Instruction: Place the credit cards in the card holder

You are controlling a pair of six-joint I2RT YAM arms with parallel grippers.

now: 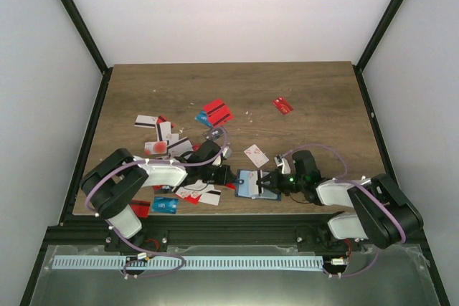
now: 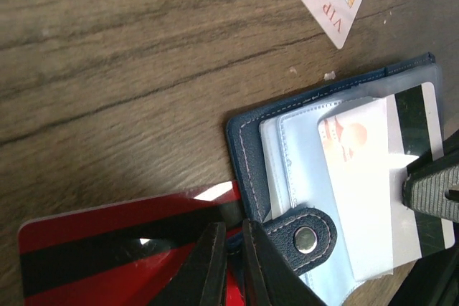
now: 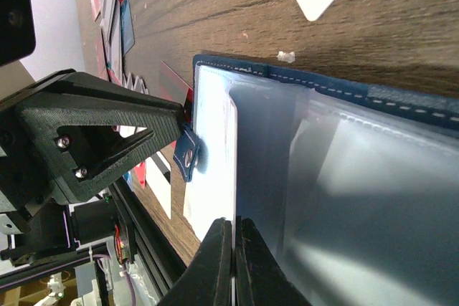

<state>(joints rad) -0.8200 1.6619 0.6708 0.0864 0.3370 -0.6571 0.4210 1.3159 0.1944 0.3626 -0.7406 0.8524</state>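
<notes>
The navy card holder [image 1: 247,185] lies open near the table's front edge, its clear sleeves facing up. My left gripper [image 1: 231,175] is shut on the holder's left edge [image 2: 247,148] beside the snap tab [image 2: 307,238], with its jaws [image 2: 231,228] pinching the navy rim. From the right, my right gripper [image 1: 267,181] is shut on a white credit card [image 2: 366,177] with a black stripe. That card [image 3: 215,148] lies partly over the holder's sleeves [image 3: 401,102], and its edge is clamped between the right jaws [image 3: 234,223]. A red card with a black stripe [image 2: 107,241] lies under the left fingers.
A white VIP card [image 1: 256,155] lies just beyond the holder. Several cards are scattered at the left [image 1: 161,137], with more by the left arm near the front edge [image 1: 193,193]. Red cards [image 1: 217,112] and a single red one [image 1: 282,105] lie farther back.
</notes>
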